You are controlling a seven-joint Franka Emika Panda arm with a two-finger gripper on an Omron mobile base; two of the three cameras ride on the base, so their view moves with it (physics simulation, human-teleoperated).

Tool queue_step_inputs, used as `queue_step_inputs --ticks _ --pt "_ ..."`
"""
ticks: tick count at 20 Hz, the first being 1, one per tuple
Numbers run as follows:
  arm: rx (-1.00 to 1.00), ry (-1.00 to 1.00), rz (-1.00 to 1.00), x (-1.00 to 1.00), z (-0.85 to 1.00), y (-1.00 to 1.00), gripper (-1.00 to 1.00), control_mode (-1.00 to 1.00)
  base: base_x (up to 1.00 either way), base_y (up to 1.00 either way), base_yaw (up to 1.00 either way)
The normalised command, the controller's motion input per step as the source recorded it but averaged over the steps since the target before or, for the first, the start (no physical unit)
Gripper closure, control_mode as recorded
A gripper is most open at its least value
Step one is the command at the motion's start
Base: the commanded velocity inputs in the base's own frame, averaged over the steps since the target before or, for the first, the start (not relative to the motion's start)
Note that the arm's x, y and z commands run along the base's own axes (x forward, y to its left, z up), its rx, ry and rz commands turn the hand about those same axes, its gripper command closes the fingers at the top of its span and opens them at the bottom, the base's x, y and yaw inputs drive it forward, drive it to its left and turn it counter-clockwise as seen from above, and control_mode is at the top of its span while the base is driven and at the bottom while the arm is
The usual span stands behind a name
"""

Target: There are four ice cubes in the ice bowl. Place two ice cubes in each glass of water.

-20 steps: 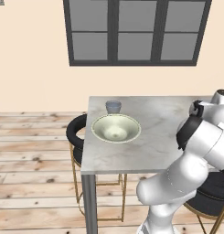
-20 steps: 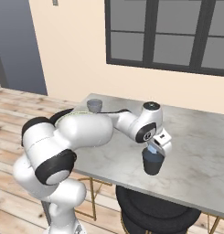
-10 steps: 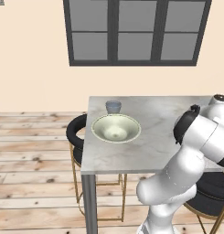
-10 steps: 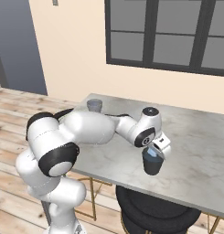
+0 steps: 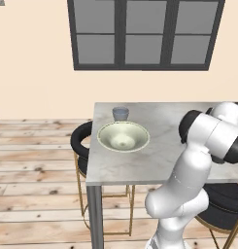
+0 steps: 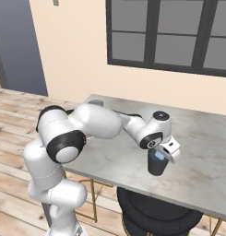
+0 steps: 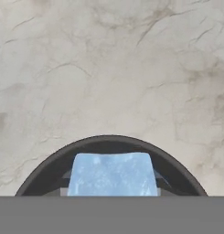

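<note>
One pale blue translucent ice cube (image 7: 112, 173) sits right over the dark grey tumbler (image 6: 156, 165) at the gripper (image 6: 163, 154); whether the jaws pinch it, you cannot tell. Likely light, slick, stiff: grip opposite flat faces.

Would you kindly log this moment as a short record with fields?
surface: marble table
ice bowl: near the table's left edge, no cubes discernible inside
far glass: just behind the bowl
near glass: at the table's front edge, under the gripper
gripper: over the near glass; jaws state unclear
ice cube: above the glass mouth in the hand view
</note>
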Motion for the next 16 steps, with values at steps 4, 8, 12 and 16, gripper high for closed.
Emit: queue_step_inputs --ticks 4,8,12,16 --pt "0.00 0.00 0.00 0.00 0.00 0.09 -1.00 -1.00 0.00 0.00 0.00" --pt "0.00 0.00 0.00 0.00 0.00 0.25 -1.00 -1.00 0.00 0.00 0.00" --pt "0.00 0.00 0.00 0.00 0.00 0.18 -1.00 -1.00 0.00 0.00 0.00" --pt "0.00 0.00 0.00 0.00 0.00 0.12 -1.00 -1.00 0.00 0.00 0.00"
